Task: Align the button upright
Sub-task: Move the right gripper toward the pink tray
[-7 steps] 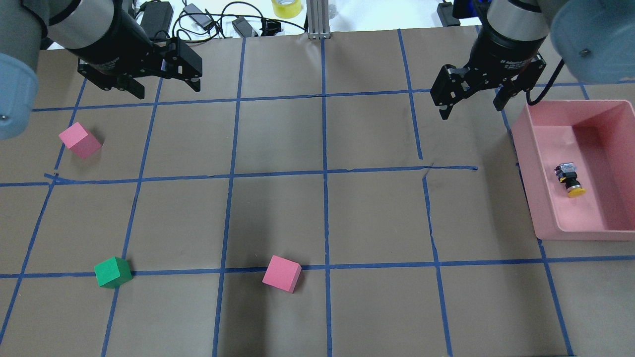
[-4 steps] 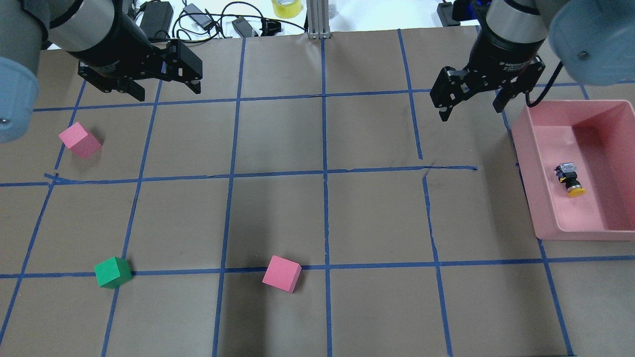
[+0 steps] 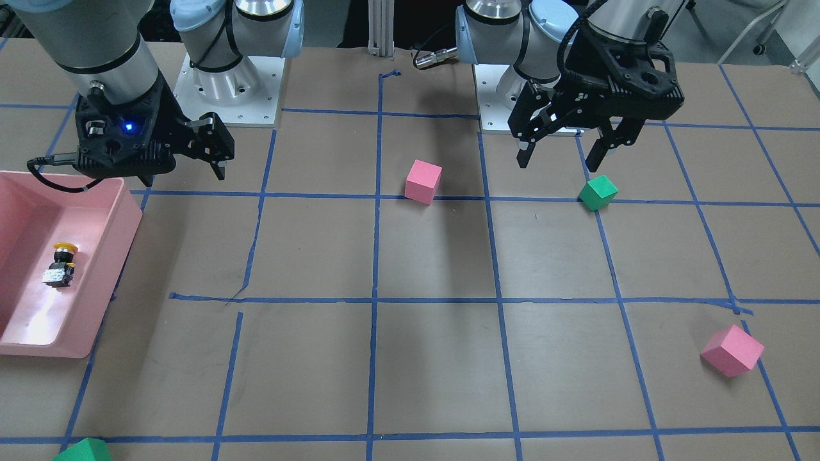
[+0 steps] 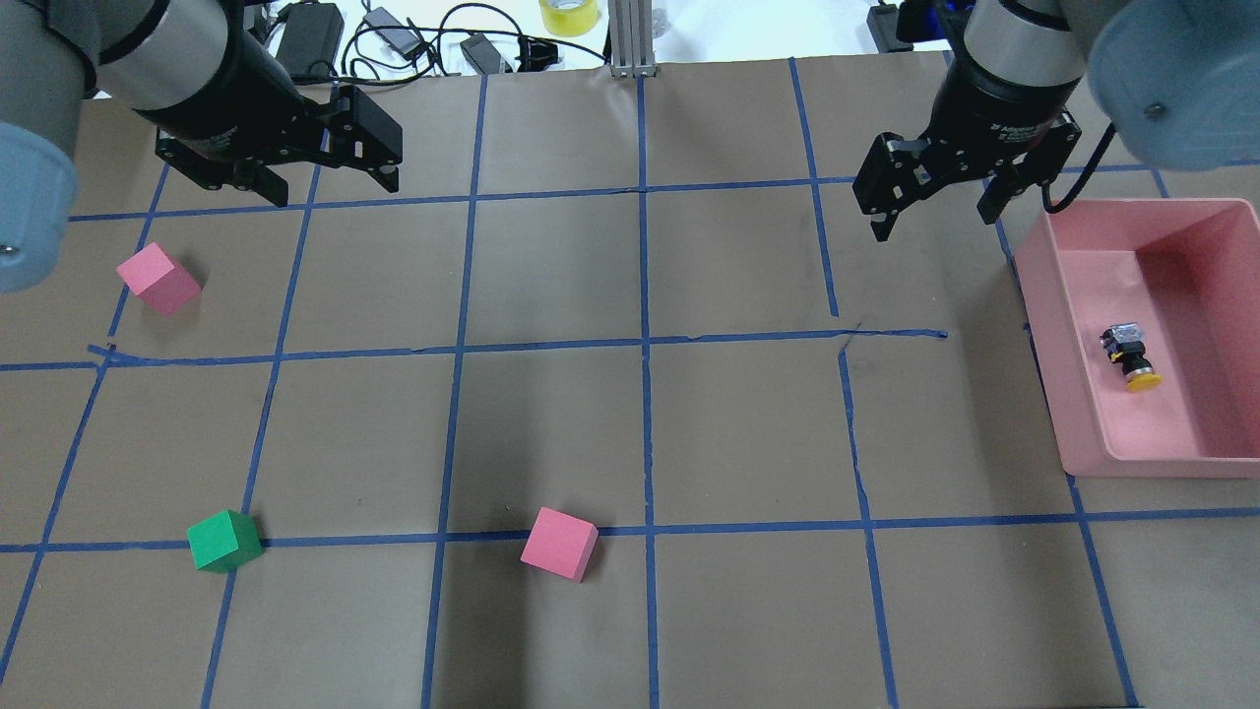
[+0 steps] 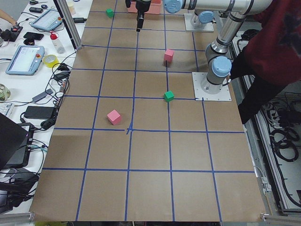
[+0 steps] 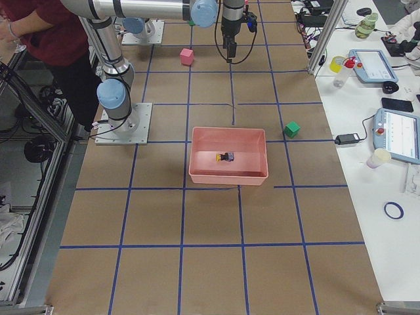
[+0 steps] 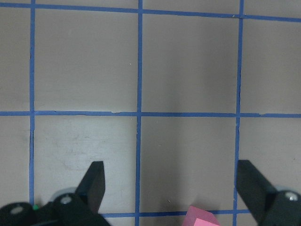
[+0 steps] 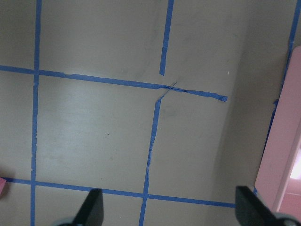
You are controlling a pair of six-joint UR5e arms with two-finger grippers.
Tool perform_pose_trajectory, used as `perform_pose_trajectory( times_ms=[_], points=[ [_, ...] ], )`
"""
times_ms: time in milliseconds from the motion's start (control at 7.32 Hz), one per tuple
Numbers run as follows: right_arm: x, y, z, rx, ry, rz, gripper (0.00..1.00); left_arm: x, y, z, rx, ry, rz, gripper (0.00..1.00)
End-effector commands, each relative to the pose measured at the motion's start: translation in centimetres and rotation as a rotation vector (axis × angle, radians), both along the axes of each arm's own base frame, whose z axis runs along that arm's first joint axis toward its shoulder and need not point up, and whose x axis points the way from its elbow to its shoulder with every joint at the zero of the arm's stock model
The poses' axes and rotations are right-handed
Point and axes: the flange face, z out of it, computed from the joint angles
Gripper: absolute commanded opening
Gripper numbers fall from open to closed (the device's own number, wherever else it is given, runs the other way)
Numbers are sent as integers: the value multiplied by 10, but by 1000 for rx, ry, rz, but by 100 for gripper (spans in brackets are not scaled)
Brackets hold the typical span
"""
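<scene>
Button (image 4: 1129,356) lies tipped over inside the pink bin (image 4: 1058,345), untouched; both arms' jaws hang released and empty, so uprighting is not yet begun.

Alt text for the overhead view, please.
A yellow-capped button lies on its side in a pink bin at right. The left claw and right claw hang open above the table; a green cube and two pink cubes sit left.
</scene>
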Motion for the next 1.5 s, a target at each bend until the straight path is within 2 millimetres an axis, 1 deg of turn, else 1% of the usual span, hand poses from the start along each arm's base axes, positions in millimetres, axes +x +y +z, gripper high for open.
perform_pose_trajectory(
  times_ms=[0, 137, 273, 683, 819, 956, 1229, 1366],
  points=[
    [0, 0, -4, 11, 4, -1, 100, 0, 5, -2, 4, 0, 0, 100],
    [-1, 0, -4, 8, 12, -1, 100, 0, 5, -2, 4, 0, 0, 100],
    [-6, -1, -9, 25, 17, -10, 100, 0, 5, -2, 4, 0, 0, 100],
    [-7, -2, -9, 25, 17, -11, 100, 0, 5, -2, 4, 0, 0, 100],
    [-14, -7, -9, 6, 22, -19, 100, 0, 5, -2, 4, 0, 0, 100],
    [-44, -13, -8, -4, 69, -53, 100, 0, 5, -2, 4, 0, -1, 100],
    [-125, -16, -18, 27, 70, -170, 100, 0, 5, -2, 4, 0, 0, 100],
    [-157, -15, -25, 38, 61, -170, 100, 0, 5, -2, 4, 0, 0, 100]
  ],
)
